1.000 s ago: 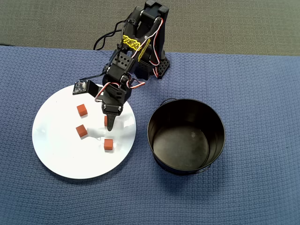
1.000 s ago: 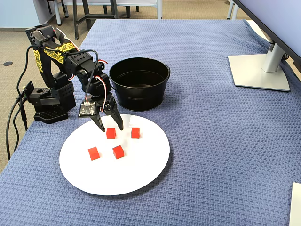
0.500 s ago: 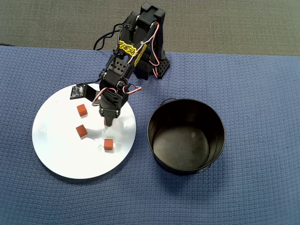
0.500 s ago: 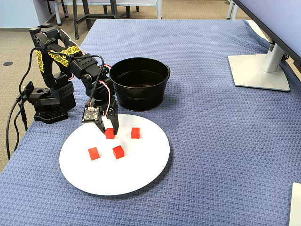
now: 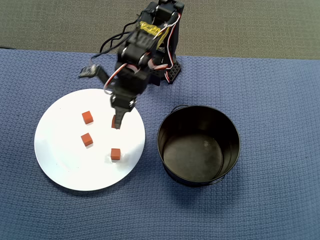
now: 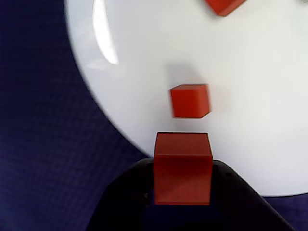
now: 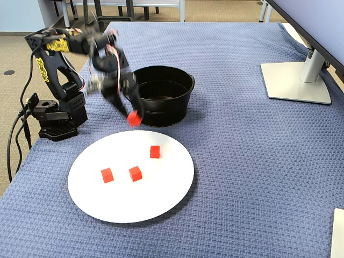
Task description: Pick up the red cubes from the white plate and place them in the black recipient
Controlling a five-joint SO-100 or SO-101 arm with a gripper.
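Above the plate (image 7: 97, 204), mid-left in the fixed view, we are watching the end effector (image 7: 134, 119) clamping one cube (image 7: 134, 118); three cubes (image 7: 135, 173) are lying below, pot (image 7: 172, 115) behind.

Black arm (image 7: 64, 59) bent forward and down from its base, gripper (image 7: 133, 117) raised off the surface, jaws clamped on a red cube (image 6: 183, 168)

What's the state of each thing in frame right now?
pincer: shut on the held red cube, lifted above the plate.
held red cube: clamped, off the plate.
three loose red cubes: resting on the white plate, apart.
white plate: flat on the blue cloth.
black pot: upright, empty.
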